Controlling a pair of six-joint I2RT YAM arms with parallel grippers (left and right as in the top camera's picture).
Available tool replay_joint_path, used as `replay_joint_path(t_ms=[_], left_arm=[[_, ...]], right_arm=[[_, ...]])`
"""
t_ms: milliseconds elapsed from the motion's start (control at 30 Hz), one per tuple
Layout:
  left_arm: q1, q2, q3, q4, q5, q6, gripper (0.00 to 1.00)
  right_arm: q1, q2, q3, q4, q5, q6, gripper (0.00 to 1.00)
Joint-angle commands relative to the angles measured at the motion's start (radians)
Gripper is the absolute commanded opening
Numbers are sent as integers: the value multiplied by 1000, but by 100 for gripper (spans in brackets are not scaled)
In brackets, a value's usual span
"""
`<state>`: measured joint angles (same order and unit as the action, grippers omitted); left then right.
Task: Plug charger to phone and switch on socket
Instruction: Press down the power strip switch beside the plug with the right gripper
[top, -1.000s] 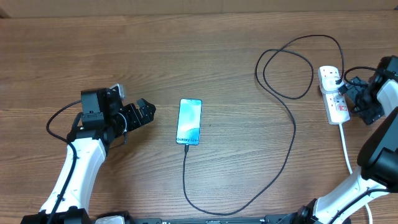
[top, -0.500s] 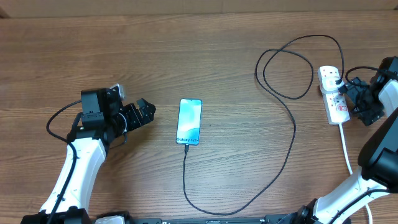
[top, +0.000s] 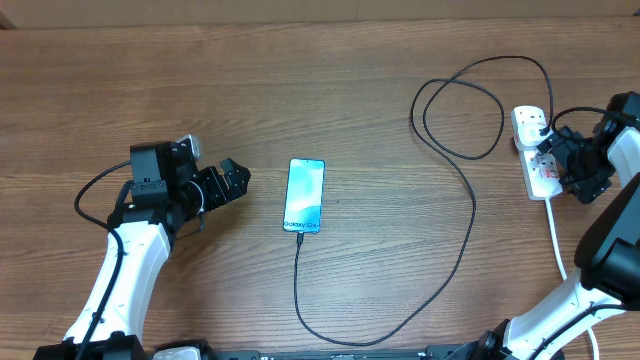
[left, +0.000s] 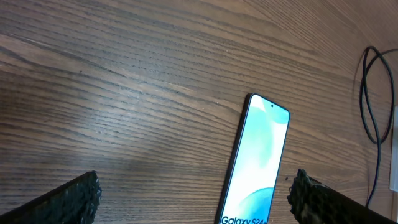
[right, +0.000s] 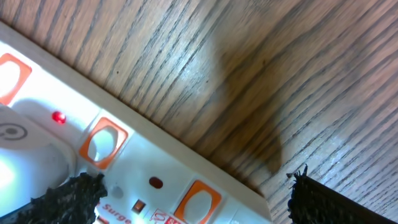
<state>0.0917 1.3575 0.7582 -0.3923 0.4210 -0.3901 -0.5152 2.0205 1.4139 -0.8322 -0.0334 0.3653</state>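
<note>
The phone (top: 305, 195) lies flat mid-table with its teal screen lit, "Galaxy" text at its near short edge. The charger (top: 470, 215), a thin black cable, meets that edge with its tip and loops right to a white plug (top: 541, 124) seated in the white socket (top: 540, 172). My left gripper (top: 238, 183) is open just left of the phone (left: 258, 158), with nothing between its fingers (left: 68, 199). My right gripper (top: 553, 160) is open, low over the socket (right: 149, 165). A small red lamp (right: 58, 116) glows beside orange-framed switches (right: 102, 143).
The socket's thick white cord (top: 556, 235) runs toward the table's near edge on the right. A loop of the black cable (top: 462, 105) lies left of the socket, and a stretch of the black cable (left: 368, 93) shows at the left wrist view's right edge.
My right gripper has shifted slightly left, further over the socket. The left arm, phone and cable have not moved.
</note>
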Motion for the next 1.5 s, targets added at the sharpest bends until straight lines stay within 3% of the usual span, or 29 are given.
replay_joint_path(t_ms=[0, 300, 533, 633, 1467], left_arm=[[-1, -16, 3, 3, -6, -6, 100], [-1, -16, 3, 3, -6, -6, 100], [-1, -16, 3, 3, -6, -6, 99], [-1, -16, 3, 3, -6, -6, 100], [-1, -16, 3, 3, -6, -6, 100]], right_arm=[[21, 25, -20, -31, 10, -31, 100], [-10, -32, 45, -136, 20, -164, 96], [-8, -141, 47, -121, -41, -270, 96], [-8, -140, 45, -120, -74, -269, 100], [-8, -139, 44, -120, -73, -269, 100]])
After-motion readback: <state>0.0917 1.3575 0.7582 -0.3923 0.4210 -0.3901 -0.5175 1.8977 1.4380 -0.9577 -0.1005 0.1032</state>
